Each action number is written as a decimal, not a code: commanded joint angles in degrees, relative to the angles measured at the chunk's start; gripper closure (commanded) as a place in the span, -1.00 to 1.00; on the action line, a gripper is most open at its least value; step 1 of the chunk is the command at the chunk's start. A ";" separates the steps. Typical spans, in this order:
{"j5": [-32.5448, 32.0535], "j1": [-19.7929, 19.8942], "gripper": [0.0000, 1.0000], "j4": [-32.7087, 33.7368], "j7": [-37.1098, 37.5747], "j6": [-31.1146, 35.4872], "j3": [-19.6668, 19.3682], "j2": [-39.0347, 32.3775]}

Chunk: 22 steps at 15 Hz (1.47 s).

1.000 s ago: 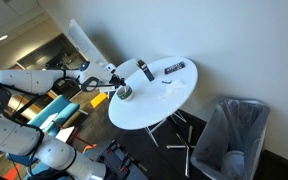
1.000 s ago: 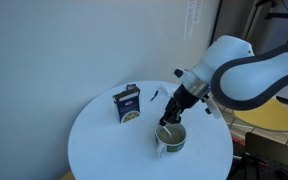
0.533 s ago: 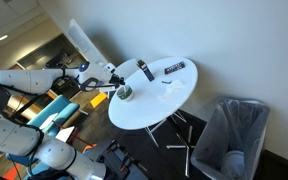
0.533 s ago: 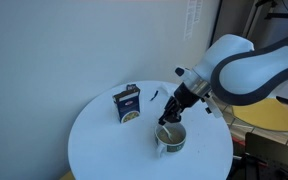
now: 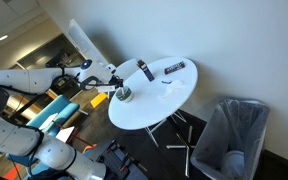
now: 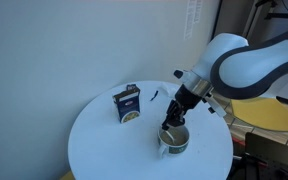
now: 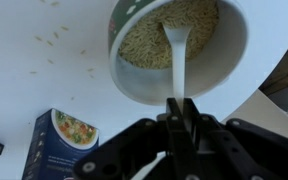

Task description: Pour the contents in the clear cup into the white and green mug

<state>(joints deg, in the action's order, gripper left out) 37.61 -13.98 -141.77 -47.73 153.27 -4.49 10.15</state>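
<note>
Over the mug [image 7: 239, 50], end effector [image 7: 180, 105] pinched narrow on a thin white handle [image 7: 177, 65]!
Grains [image 7: 144, 45] fill the mug, a few lie spilled beside it, and the tabletop [image 7: 44, 85] edge runs close by. My worry is that a jerk or sideways drag could flick more out, or shove the mug over.
</note>
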 commanded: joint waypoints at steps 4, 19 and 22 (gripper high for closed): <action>-2.99 3.05 0.95 -1.27 2.79 2.25 1.91 1.89; 6.41 -0.29 0.95 -0.08 -7.34 -0.61 -0.87 1.50; 4.92 2.34 0.95 0.00 -5.93 -2.83 0.39 1.83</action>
<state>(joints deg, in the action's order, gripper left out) 43.87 -14.39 -141.99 -54.83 153.49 -5.31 10.73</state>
